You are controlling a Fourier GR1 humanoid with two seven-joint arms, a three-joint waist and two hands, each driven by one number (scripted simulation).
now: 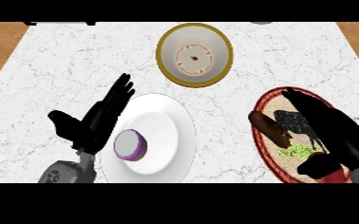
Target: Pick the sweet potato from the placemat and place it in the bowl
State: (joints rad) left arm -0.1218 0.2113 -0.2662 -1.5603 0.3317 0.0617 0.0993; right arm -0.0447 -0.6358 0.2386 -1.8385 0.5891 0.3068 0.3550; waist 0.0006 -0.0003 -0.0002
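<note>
Since the sweet potato [271, 126] is seen lying on the placemat [267, 105], no transfer is judged to have been made; grasp, lift and release into the bowl [194, 53] all remain. The right hand [324, 123] is extended over the placemat just beside the potato, fingers straight, nothing held. The left hand [97, 118] is noted resting at the view's left, fingers spread and straight. The sweet potato is recorded as brown, elongated and dull-skinned. The placemat is round, red-rimmed, with a pale woven-looking centre and a green patch. The bowl is round, gold-rimmed, cream inside with a speckled ring. A smooth white plate [172, 118] carries a purple can [129, 144]. The counter [70, 66] is veined white marble.
</note>
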